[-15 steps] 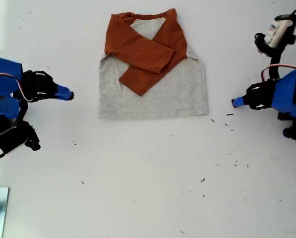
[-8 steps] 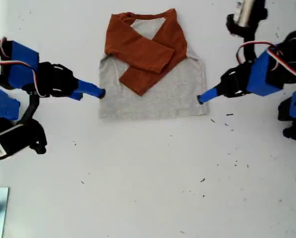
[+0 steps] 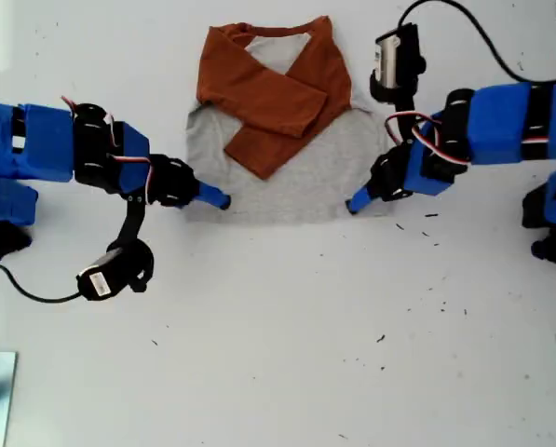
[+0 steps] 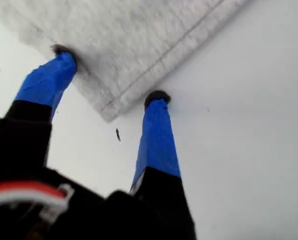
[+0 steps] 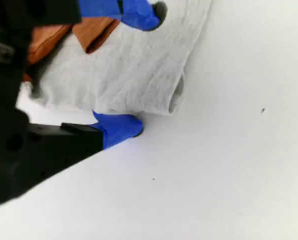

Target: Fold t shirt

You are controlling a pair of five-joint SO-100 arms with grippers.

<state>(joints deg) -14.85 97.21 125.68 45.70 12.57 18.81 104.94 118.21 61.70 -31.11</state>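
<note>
T shirt (image 3: 287,182) lay flat toward the desk's (image 3: 278,326) edge at the exterior view's top, hem running crosswise, with my first tool (image 4: 111,75) and my second tool (image 5: 148,70) both spread, each straddling one hem corner.

Both sleeves (image 3: 273,102) lie crossed over the shirt (image 3: 287,177), hiding its chest. My first gripper (image 4: 109,75) sits low in its own view, showing only one grey corner. The exterior view's edges cut off both arms
</note>
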